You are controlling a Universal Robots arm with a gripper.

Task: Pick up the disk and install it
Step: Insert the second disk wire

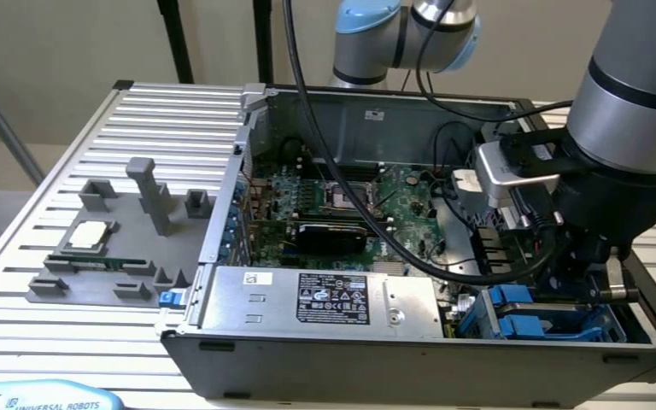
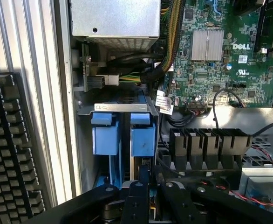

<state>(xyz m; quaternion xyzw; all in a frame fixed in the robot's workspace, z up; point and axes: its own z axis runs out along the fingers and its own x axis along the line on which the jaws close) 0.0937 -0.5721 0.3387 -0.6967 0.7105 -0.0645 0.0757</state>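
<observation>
Nearest the wrist camera, the black linkage of the gripper point(image 2: 143, 198) is seen, its fingers point(image 2: 137, 193) drawn close together over a thin edge at the lower end of the right-hand blue carrier; whether that edge is actually clamped cannot be told. Just beyond it, the disk point(image 2: 142, 135) is seen standing on edge in the drive bay at the front corner of the computer case point(image 1: 419, 363), marked by its bright blue carrier handle. A second blue handle point(image 2: 105, 136) is set just beside it, parallel, so both slots appear filled. The disk is judged to be seated or nearly seated, since its handle is level with its neighbour's.

In the exterior view the arm is lowered into the case at that view's right, above the blue carriers point(image 1: 533, 312), a posture that suits pressing a drive straight down along its rails.

On the motherboard point(image 2: 220, 51) the word "DELL" is printed in white, and a UL-style mark is seen below it. The power supply point(image 1: 328, 297) carries a black label whose text cannot be read. At the lower edge of the exterior view, "UNIVERSAL ROBOTS" is read on a pale blue object point(image 1: 43, 397). On the ribbed worktop point(image 1: 32, 316), a gray fixture point(image 1: 112, 256) holds a small silver chip point(image 1: 89, 232), kept aside from the case.
</observation>
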